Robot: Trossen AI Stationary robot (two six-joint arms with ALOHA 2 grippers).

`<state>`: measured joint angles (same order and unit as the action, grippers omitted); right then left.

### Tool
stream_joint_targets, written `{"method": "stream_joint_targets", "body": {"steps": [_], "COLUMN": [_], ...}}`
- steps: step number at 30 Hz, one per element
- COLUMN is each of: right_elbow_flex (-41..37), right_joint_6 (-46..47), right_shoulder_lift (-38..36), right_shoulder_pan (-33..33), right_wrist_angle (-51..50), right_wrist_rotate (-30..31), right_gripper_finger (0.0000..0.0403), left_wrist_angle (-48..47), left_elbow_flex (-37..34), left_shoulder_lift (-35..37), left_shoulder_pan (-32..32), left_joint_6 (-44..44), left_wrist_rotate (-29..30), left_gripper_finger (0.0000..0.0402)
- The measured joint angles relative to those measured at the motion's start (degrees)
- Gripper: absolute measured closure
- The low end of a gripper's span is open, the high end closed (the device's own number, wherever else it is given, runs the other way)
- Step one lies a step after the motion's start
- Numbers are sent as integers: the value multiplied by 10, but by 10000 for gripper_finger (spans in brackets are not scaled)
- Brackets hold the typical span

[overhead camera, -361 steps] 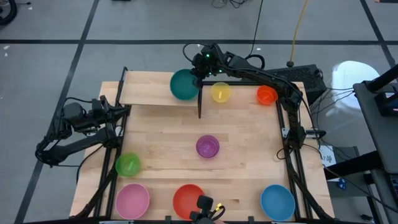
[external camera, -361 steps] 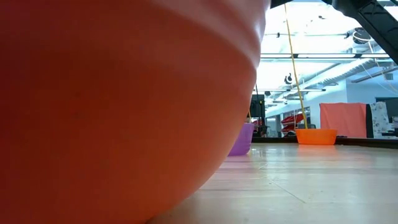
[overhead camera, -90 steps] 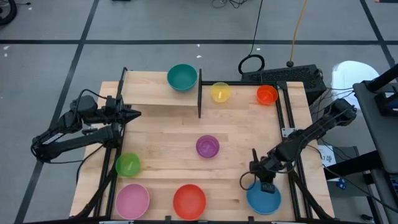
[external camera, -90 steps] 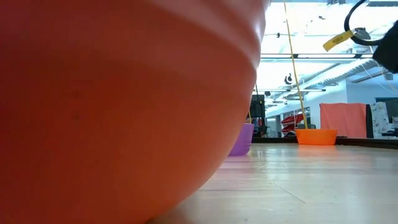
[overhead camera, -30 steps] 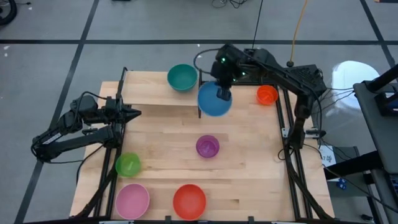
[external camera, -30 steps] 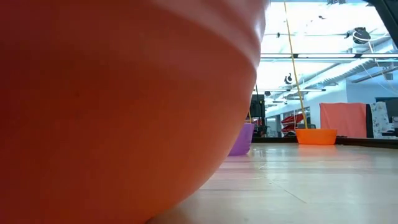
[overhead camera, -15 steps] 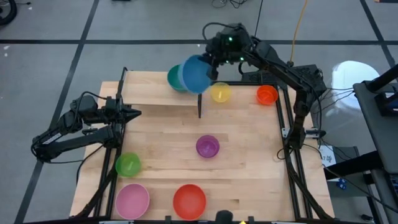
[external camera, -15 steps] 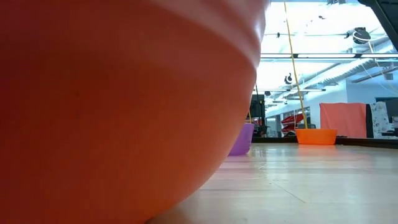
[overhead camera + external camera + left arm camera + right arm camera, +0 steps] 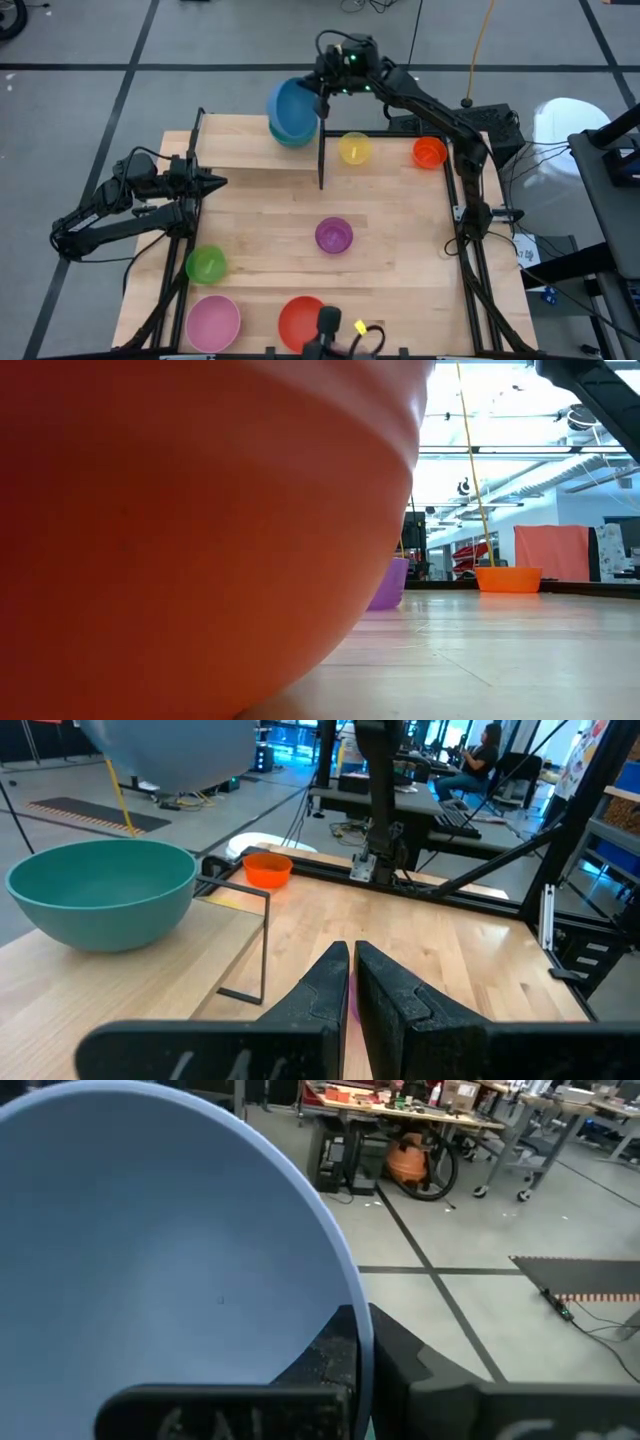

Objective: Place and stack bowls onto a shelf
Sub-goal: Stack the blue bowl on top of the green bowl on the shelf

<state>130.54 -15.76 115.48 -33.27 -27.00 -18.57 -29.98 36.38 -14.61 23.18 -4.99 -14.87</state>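
A bowl [image 9: 291, 105] hangs above another bowl [image 9: 100, 890] on the shelf [image 9: 240, 150].

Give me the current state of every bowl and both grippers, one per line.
Blue bowl: held tilted above the teal bowl.
Teal bowl: upright on the shelf.
Yellow bowl: on the table.
Orange bowl: on the table.
Purple bowl: on the table.
Green bowl: on the table.
Pink bowl: on the table.
Red bowl: on the table.
Right gripper: shut on the blue bowl's rim.
Left gripper: nearly shut, empty.

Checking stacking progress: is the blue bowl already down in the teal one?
No. The right hand holds the blue bowl above the teal bowl.
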Motion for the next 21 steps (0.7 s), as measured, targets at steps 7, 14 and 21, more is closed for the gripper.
{"method": "stream_joint_targets", "body": {"steps": [7,14,21], "right_elbow_flex": [0,0,0], "right_joint_6": [14,60,56], "right_shoulder_lift": [19,18,32], "right_shoulder_pan": [-20,-35,-39], "right_wrist_angle": [-8,-20,-17], "right_wrist_rotate": [2,0,-25], "right_gripper_finger": [403,403,403], "left_wrist_angle": [0,0,0], "left_elbow_flex": [0,0,0], "left_shoulder_lift": [0,0,0], "left_shoulder_pan": [0,0,0], "left_joint_6": [0,7,8], "left_wrist_rotate": [0,0,0], "left_gripper_finger": [376,376,376]}}
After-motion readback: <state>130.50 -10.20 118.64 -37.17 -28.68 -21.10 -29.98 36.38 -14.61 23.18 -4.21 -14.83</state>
